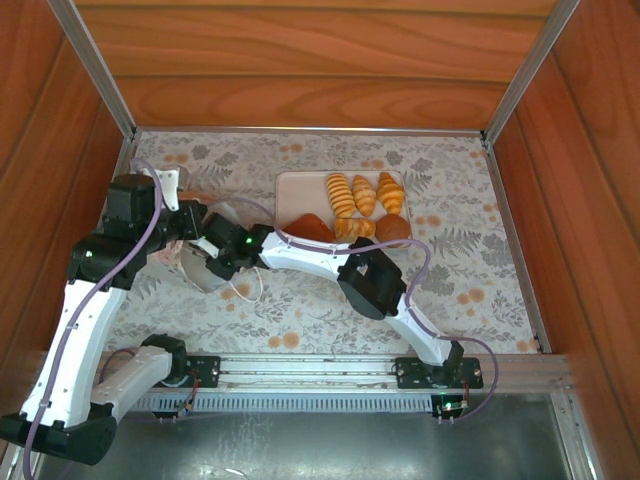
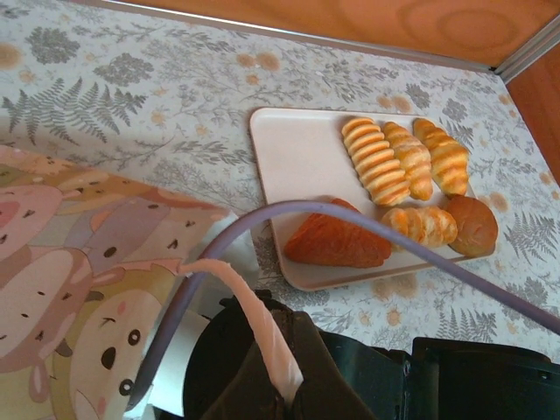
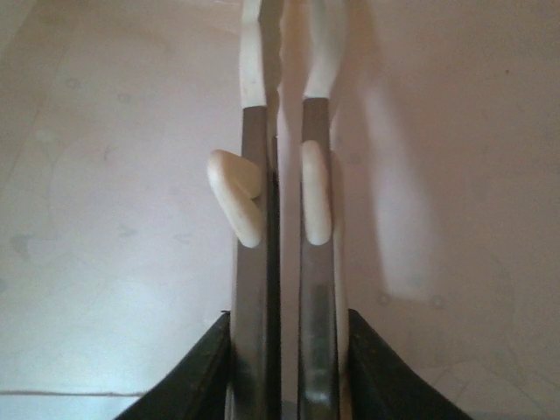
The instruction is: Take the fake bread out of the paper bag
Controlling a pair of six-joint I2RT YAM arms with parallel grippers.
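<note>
Fake bread (image 1: 363, 195): we count six pieces, all on the pale pink tray (image 1: 298, 190), at the far middle of the table. Three croissants (image 2: 376, 162) lie side by side on the tray's far half. A fourth croissant (image 2: 424, 225) lies crosswise on its near edge, between the reddish-brown triangle (image 2: 337, 245) on the left and the dark round bun (image 2: 475, 226) on the right. The left part of the tray's far half is bare.

Paper bag (image 2: 79, 262): one, left of the tray and just beside it, with cartoon faces printed on its side. From the right wrist we see a pale inner wall around the fingers. We cannot tell whether any piece is inside.

Right gripper (image 3: 286, 48) is down in the bag. Its fingers are almost together, with a thin slit between them. We cannot tell whether they pinch anything.

Left gripper (image 1: 178, 248) is at the bag's left side and closed. We cannot tell what it clamps.

The right arm (image 1: 330, 262) reaches across the table from the right base to the bag and passes just near of the tray. Its purple cable (image 2: 367, 219) arcs in front of the tray in the left wrist view. A pale twisted cord (image 2: 262, 328) hangs in front of the dark wrist housing there.

Floral cloth (image 1: 480, 260) covers the table, with wooden walls (image 1: 300, 60) on three sides.
</note>
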